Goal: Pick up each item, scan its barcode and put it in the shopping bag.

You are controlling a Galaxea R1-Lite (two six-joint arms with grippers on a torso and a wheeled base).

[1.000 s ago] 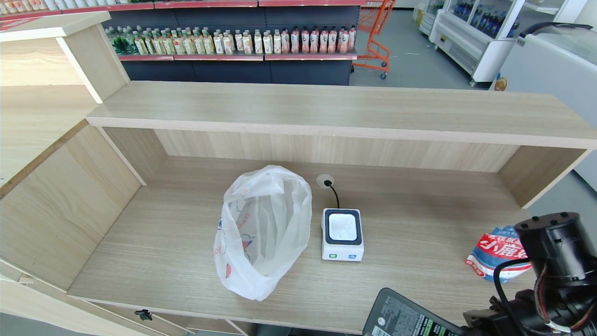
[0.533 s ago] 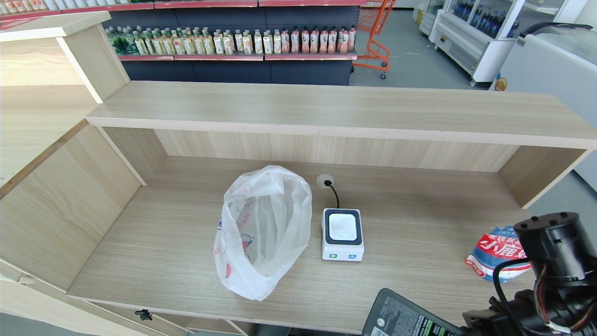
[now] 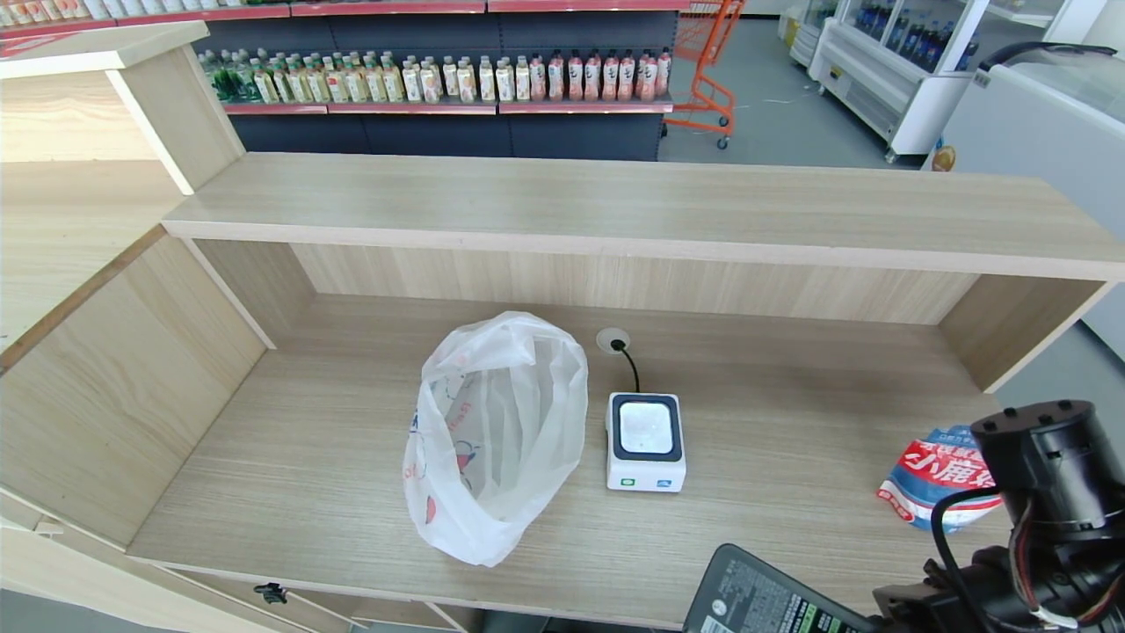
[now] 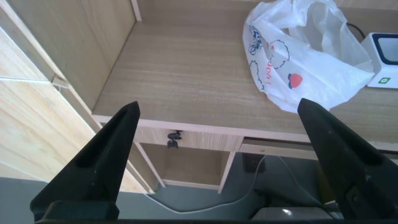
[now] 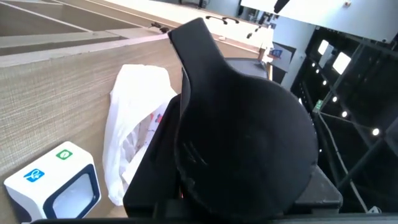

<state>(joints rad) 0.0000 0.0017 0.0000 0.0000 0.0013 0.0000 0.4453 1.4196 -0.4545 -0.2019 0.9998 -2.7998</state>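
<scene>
1. A red, white and blue snack packet (image 3: 930,475) lies at the far right of the wooden counter (image 3: 791,396). It is partly behind my right arm (image 3: 1046,475) and well apart from the scanner.
2. The shopping bag (image 3: 492,440), thin white plastic, slumps left of centre on the same counter. Its mouth gapes toward me, and its pale inner wall and printed figures show through the film.
3. The white scanner (image 3: 645,440) sits just beside the bag, on its right, with its dark-framed window facing up. A black cable (image 3: 629,369) runs from its back to a round port (image 3: 613,339) in the counter.
4. My left claw (image 4: 217,106) hangs off the counter's near left edge, its two dark fingers (image 4: 93,168) spread wide. The counter's front lip shows between them, and the bag lies well beyond.
5. My right claw stands fairly narrow, only partly open.
6. A raised wooden ledge (image 3: 615,202) walls the counter's far side. Beyond it stand shelves of bottles (image 3: 439,79), an orange trolley (image 3: 707,61) and glass-topped chillers (image 3: 896,53).
</scene>
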